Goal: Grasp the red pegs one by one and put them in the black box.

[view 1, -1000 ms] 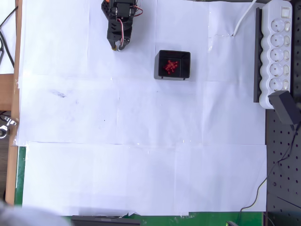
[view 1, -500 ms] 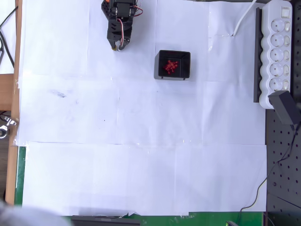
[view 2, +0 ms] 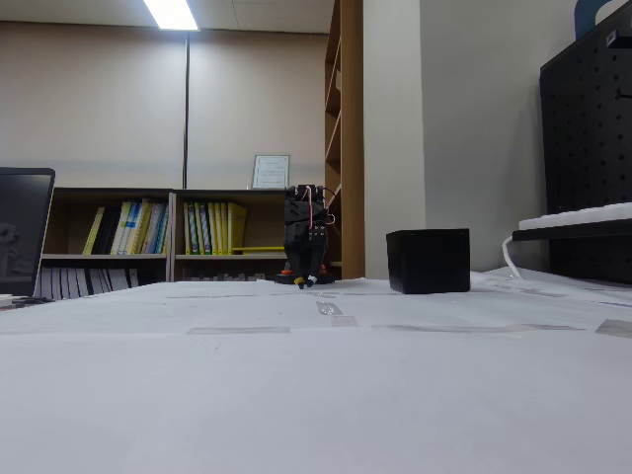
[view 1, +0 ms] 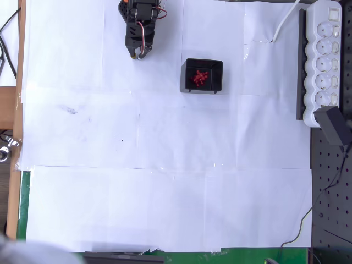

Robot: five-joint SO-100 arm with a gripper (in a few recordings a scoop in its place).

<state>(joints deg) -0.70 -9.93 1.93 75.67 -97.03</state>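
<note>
Inside the black box (view 1: 202, 76), the red pegs (view 1: 198, 78) lie in a heap at its middle. Up and to the left of the box in the overhead view, well apart, the gripper (view 1: 138, 54) points down at the white paper (view 1: 165, 165), holding nothing; whether its jaws are together I cannot tell.

Beige wall (view 2: 118, 109), ceiling light (view 2: 170, 13), low bookshelf (view 2: 148, 237), tall wooden shelf (view 2: 344, 128)
</note>
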